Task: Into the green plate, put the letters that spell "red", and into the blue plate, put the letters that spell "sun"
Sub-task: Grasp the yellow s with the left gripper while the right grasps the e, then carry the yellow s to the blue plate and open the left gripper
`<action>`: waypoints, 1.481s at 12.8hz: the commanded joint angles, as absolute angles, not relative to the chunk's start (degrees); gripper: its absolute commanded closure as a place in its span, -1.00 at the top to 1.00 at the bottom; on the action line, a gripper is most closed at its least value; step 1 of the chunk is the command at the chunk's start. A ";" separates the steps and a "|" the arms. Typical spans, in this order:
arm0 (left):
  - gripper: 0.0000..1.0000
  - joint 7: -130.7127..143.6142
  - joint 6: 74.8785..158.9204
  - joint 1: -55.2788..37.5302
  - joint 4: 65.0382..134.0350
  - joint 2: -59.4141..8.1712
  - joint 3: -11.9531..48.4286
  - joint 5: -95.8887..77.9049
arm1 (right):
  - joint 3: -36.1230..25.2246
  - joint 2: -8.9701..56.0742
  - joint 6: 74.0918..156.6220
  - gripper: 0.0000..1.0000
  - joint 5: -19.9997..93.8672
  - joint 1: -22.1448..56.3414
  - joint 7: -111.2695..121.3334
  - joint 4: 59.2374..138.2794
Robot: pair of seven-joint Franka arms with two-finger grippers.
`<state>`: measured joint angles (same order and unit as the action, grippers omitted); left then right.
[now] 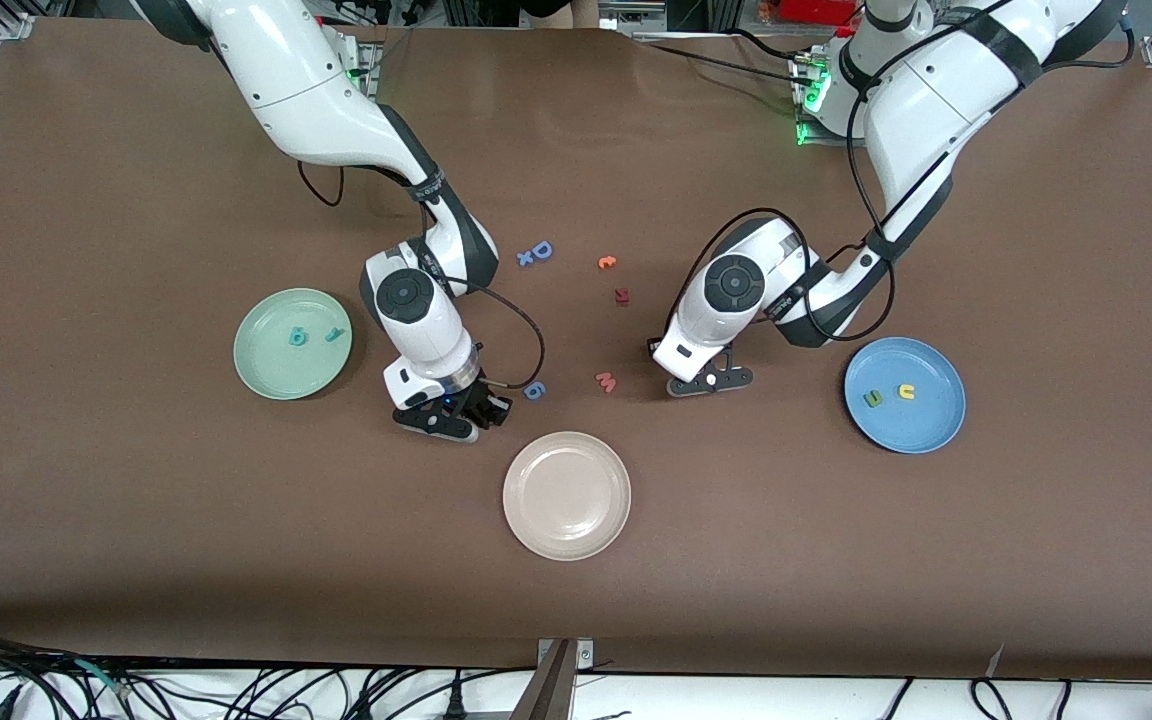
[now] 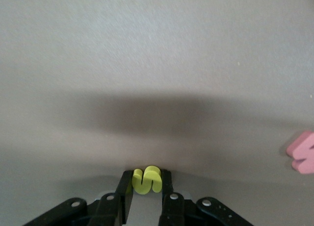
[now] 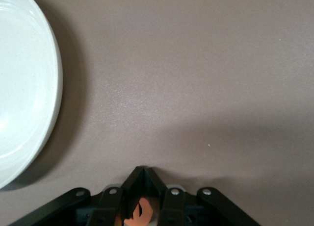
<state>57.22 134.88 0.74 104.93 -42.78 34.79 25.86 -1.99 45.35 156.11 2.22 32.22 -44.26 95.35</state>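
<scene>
The pale green plate (image 1: 293,343) holds a teal "d"/"b" letter (image 1: 298,337) and a teal "r" (image 1: 335,334). The blue plate (image 1: 904,395) holds an olive letter (image 1: 873,398) and a yellow one (image 1: 906,391). My left gripper (image 1: 708,382) (image 2: 146,174) is low over the table between the pink letter and the blue plate, shut on the yellow "s" (image 2: 147,181). My right gripper (image 1: 441,422) (image 3: 145,169) is low between the green plate and the cream plate. Its tips meet, and an orange letter (image 3: 142,211) is pinched just back from them; its shape is hidden.
A cream-white plate (image 1: 567,495) (image 3: 24,88) lies nearest the front camera. Loose letters on the table are a pink "w" (image 1: 606,382) (image 2: 301,152), a blue "6" (image 1: 534,390), a dark red letter (image 1: 622,295), another orange letter (image 1: 607,262) and a blue "D" (image 1: 542,250).
</scene>
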 commanded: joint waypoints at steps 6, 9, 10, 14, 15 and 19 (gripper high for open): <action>-0.61 44.42 117.87 4.12 96.86 -39.38 35.07 26.98 | -2.02 46.14 156.27 -0.78 1.76 32.70 -44.74 94.31; -0.61 33.35 114.79 9.12 96.33 -37.71 35.33 26.89 | -1.93 45.27 155.66 -0.78 1.85 32.70 -44.65 94.31; -0.61 29.83 113.83 10.88 96.33 -37.36 35.33 26.89 | -1.85 45.00 155.22 -0.78 1.85 32.61 -44.65 94.31; -0.60 14.19 111.45 18.61 96.59 -36.30 35.33 26.89 | -1.58 44.82 155.13 -0.70 1.85 32.70 -46.92 93.52; -0.58 10.67 111.36 20.46 96.59 -36.30 35.33 26.89 | -1.06 44.82 154.17 -0.67 1.85 32.70 -47.11 93.17; -0.58 3.43 111.36 26.97 100.53 -36.21 35.42 26.89 | -1.05 44.82 153.72 -0.37 1.76 32.70 -47.20 93.16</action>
